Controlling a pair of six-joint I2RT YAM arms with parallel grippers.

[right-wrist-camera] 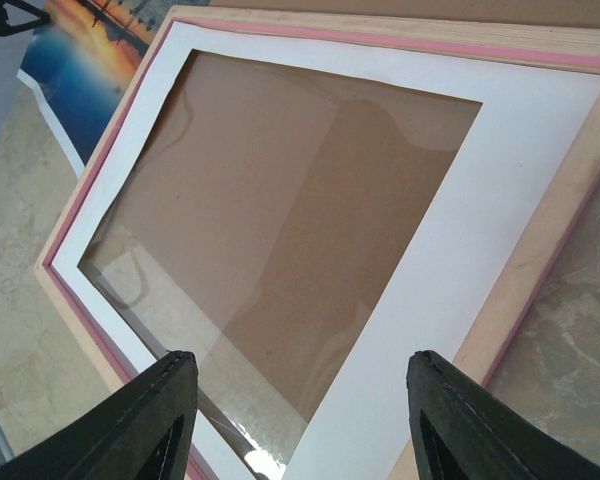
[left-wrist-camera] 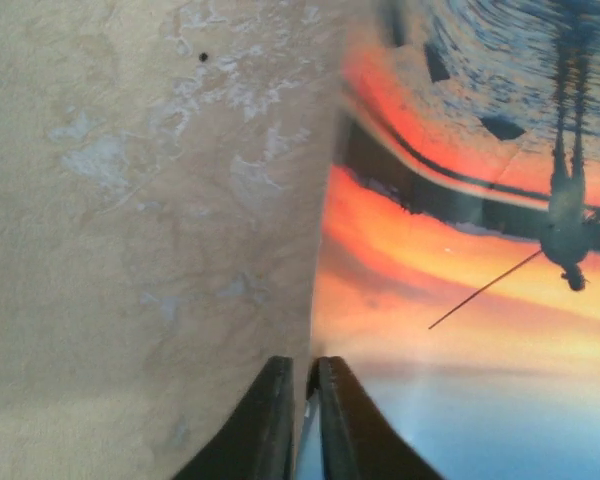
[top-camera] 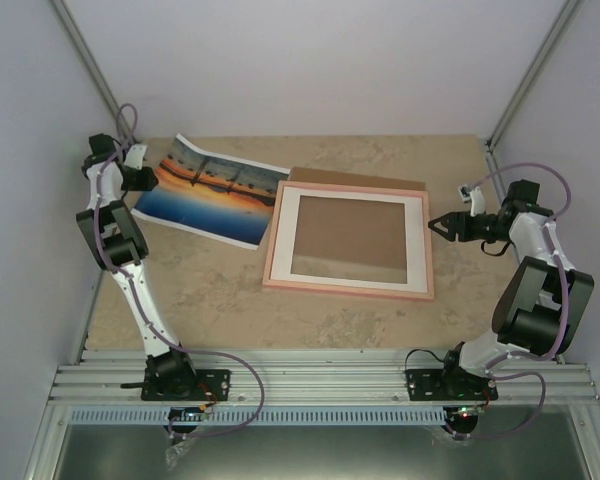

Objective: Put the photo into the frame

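The photo (top-camera: 215, 190), an orange sunset over blue water, lies at the back left of the table, its left edge lifted off the surface. My left gripper (top-camera: 150, 180) is at that edge. In the left wrist view the two black fingers (left-wrist-camera: 275, 420) stand almost together, shut (left-wrist-camera: 302, 385) on the thin edge of the photo (left-wrist-camera: 460, 250). The pink frame (top-camera: 350, 290) lies flat in the middle of the table. My right gripper (top-camera: 438, 222) hovers just off the frame's right side, open (right-wrist-camera: 302, 400) with nothing between its fingers, above the frame (right-wrist-camera: 540, 250). The photo's corner (right-wrist-camera: 90, 35) shows far left.
Inside the frame lies a clear pane (top-camera: 350, 235) with a wide white border (top-camera: 418, 240), and a brown board under the frame shows through it. The same brown board's edge (top-camera: 360, 178) shows behind the frame. Grey walls close in the table on three sides. Bare marbled tabletop (top-camera: 230, 300) runs along the near side.
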